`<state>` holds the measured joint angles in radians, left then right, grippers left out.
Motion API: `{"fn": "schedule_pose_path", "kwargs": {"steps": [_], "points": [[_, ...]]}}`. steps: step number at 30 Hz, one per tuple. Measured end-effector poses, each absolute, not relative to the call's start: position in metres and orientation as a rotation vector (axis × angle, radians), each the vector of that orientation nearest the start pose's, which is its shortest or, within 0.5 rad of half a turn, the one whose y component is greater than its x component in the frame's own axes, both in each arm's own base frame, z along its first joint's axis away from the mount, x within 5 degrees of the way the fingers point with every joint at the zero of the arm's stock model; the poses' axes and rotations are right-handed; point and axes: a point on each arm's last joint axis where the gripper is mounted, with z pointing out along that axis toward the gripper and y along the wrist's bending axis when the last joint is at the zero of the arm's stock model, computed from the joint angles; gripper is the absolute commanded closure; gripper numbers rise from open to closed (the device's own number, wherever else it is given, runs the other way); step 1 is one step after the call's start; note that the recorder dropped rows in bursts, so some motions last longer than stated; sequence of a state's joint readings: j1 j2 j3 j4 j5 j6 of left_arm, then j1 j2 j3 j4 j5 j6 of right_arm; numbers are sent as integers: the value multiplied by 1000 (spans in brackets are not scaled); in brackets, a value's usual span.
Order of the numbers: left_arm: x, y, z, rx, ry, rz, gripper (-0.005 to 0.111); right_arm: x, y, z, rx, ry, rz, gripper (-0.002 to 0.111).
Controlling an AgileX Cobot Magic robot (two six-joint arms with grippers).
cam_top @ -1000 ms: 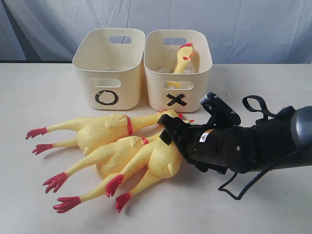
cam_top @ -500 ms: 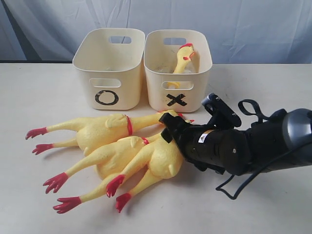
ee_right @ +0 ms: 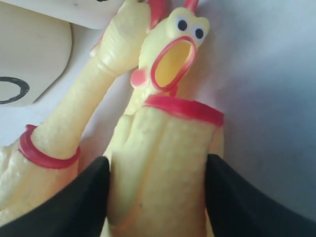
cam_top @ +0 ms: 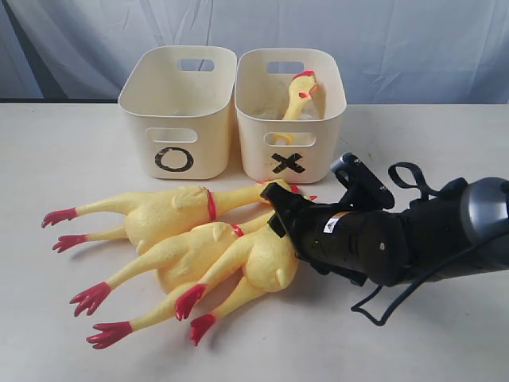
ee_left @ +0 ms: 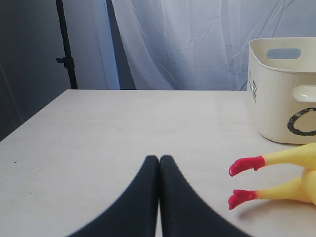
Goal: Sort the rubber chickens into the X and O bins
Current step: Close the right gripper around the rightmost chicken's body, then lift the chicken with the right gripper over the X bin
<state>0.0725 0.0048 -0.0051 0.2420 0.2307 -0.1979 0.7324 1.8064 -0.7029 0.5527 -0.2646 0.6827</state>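
Between the right hand (ee_right: 157, 170) fingers (ee_right: 74, 197) lies 1 rubber chicken (ee_right: 170, 123).

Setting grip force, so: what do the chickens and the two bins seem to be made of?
The chickens look like soft rubber or vinyl: matte, finely pebbled yellow skin in the right wrist view, red painted-looking bands. The O bin and X bin look like rigid moulded plastic: smooth cream walls, slight sheen, cut-out handle slots.
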Motion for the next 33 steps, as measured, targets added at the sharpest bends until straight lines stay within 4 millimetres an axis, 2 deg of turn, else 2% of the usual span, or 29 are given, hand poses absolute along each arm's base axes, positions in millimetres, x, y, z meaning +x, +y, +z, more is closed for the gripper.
{"fn": "schedule_pose_path", "kwargs": {"steps": [2,10,15,25,30,33], "points": [[55,9,194,-70,1708,129,106,244,203,123,672,2406,752,109],[55,9,194,-70,1708,129,106,243,204,124,662,2430,752,109],[55,9,194,-70,1708,129,106,238,204,133,614,2465,764,109],[55,9,194,-70,1708,129,106,231,201,174,553,2409,866,109],[55,9,194,-70,1708,129,106,227,198,201,514,2325,939,109],[55,9,194,-70,1708,129,106,228,195,219,480,2216,990,109]]}}
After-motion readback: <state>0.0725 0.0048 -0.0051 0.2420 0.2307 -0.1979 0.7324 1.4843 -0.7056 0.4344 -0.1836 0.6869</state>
